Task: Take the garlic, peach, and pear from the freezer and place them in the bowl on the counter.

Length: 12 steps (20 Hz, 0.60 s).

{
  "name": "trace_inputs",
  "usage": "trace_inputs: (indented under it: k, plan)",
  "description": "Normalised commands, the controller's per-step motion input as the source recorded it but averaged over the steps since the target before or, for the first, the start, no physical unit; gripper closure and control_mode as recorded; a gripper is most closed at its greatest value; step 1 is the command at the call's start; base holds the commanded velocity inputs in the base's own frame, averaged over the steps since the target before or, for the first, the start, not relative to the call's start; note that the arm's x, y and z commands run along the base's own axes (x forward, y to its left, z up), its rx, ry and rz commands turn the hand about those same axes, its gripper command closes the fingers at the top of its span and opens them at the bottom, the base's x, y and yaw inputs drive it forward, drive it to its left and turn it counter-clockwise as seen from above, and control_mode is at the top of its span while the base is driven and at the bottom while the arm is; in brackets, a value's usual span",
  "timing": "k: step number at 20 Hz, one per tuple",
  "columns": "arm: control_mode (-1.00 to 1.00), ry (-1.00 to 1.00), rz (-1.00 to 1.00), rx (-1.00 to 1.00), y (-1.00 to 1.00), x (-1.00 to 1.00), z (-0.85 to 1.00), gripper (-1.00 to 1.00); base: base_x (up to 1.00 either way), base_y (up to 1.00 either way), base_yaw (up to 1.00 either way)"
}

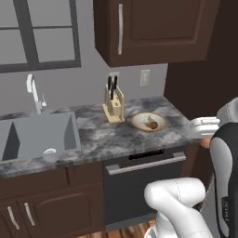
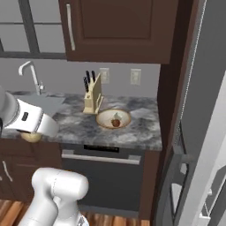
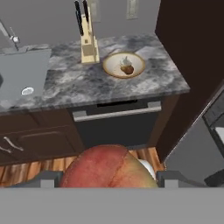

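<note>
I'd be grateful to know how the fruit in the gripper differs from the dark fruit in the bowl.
The held fruit is red blending to yellow-green; the bowl fruit is dark reddish-brown. The held fruit sits between the gripper fingers, short of the counter; the bowl fruit rests in the bowl. Both are rounded.

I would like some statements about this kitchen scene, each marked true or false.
1. The bowl stands on the counter to the right of the knife block. True.
2. The bowl is empty. False: a whitish garlic and a reddish-brown fruit lie in it.
3. The pincer holds a reddish-yellow fruit. True.
4. The held fruit is already above the bowl. False: it is in front of the counter, over the wooden floor.
5. The sink lies right of the bowl. False: left.
</note>
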Motion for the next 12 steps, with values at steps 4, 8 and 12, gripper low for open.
trace_inputs:
  k: [4,8,12]
  plan:
    - [1.00,0.00,0.00,0.00,0.00,0.00,0.00,1.00,0.78,0.01,0.00]
    - [1.00,0.00,0.00,0.00,0.00,0.00,0.00,1.00,0.59,0.00,0.01]
    - [1.00,0.00,0.00,0.00,0.00,0.00,0.00,1.00,0.41,-0.12,0.05]
